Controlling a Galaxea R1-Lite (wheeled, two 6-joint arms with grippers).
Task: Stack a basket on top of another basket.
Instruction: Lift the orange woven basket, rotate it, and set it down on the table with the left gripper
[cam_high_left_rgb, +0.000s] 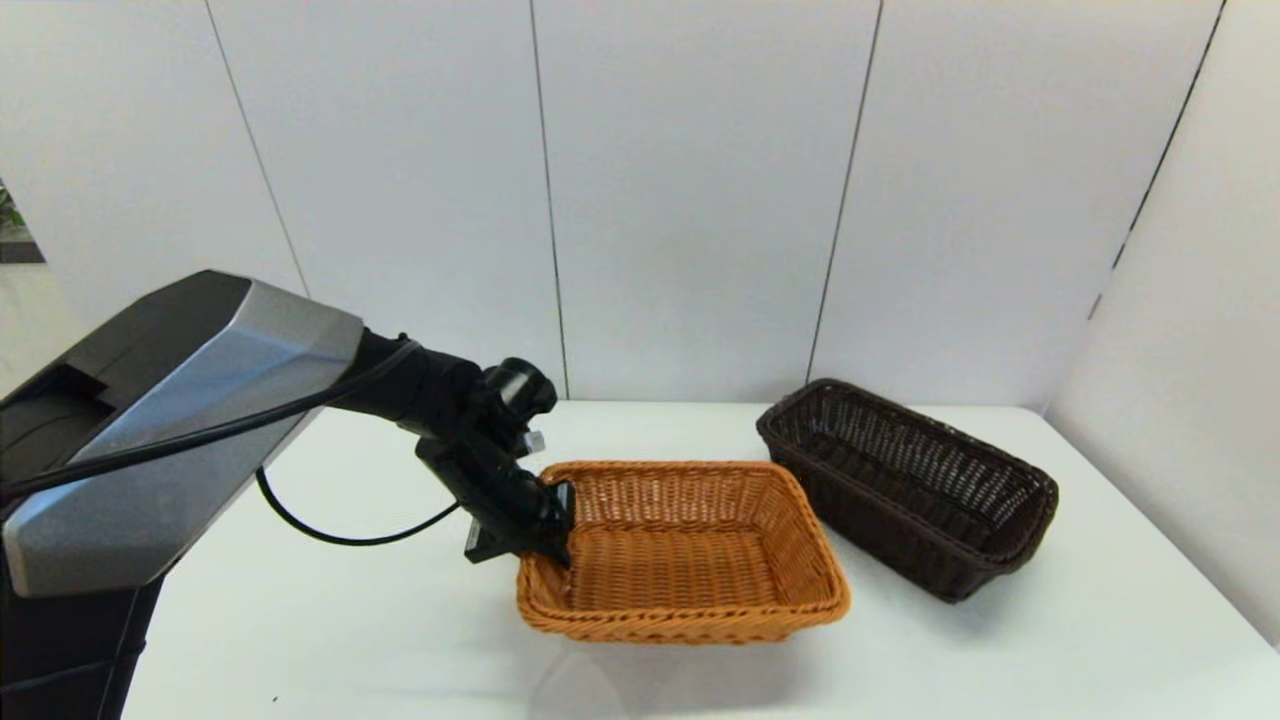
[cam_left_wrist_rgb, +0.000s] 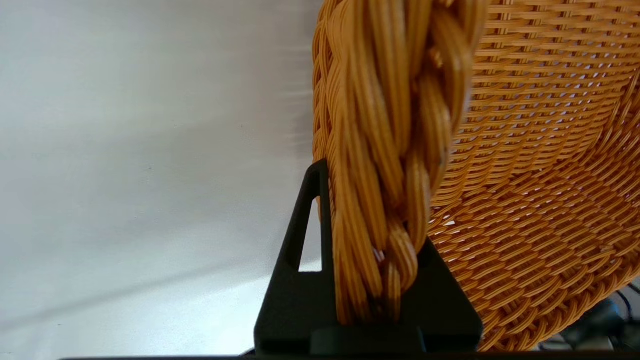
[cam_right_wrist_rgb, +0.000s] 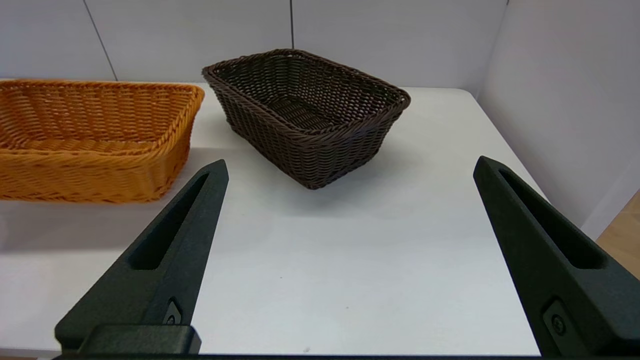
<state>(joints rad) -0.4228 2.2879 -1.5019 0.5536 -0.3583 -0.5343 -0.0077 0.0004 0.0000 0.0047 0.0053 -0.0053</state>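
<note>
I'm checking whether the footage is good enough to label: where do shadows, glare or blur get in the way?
Head view: soft shadows beside the orange-tan basket and dark brown basket, both sharp. Left wrist view: the braided rim in the left gripper fills the frame close up; the table behind is blurred with pale sheen. Right wrist view: the orange-tan basket looks slightly smeared.

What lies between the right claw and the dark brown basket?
Only bare white table lies between the open right claw and the dark brown basket; the right wrist view shows this.
</note>
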